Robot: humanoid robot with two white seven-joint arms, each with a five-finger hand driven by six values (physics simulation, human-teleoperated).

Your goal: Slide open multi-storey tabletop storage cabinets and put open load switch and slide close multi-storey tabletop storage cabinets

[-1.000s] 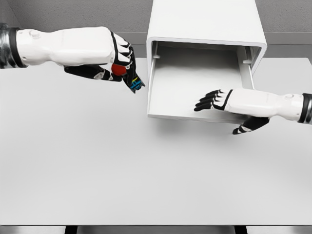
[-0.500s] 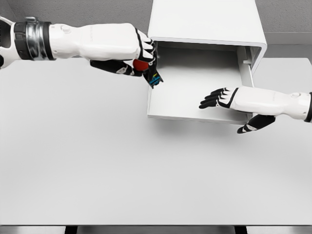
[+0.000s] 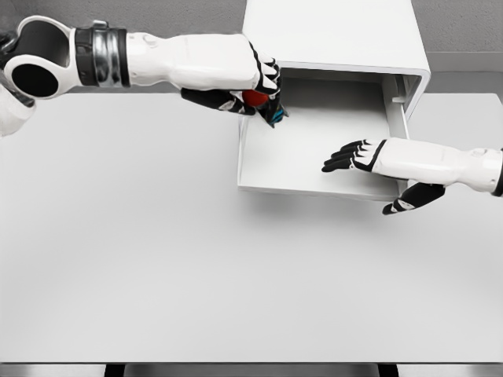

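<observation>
Simulated test bench: bare white table (image 3: 157,275).

Work surface and surroundings

The tabletop (image 3: 196,267) is a flat, plain white surface that fills most of the head view, running from the left edge to the right edge. Soft grey shadows fall on it toward the rear. Its front edge shows near the bottom of the view, with a light grey strip below. Two short dark blocks (image 3: 115,370) show under that edge, one left of the middle and one right of it; what they are cannot be told. Behind the tabletop stands a grey wall (image 3: 157,16), visible at upper left and upper right, with a lighter band (image 3: 465,62) crossing it at right.
</observation>
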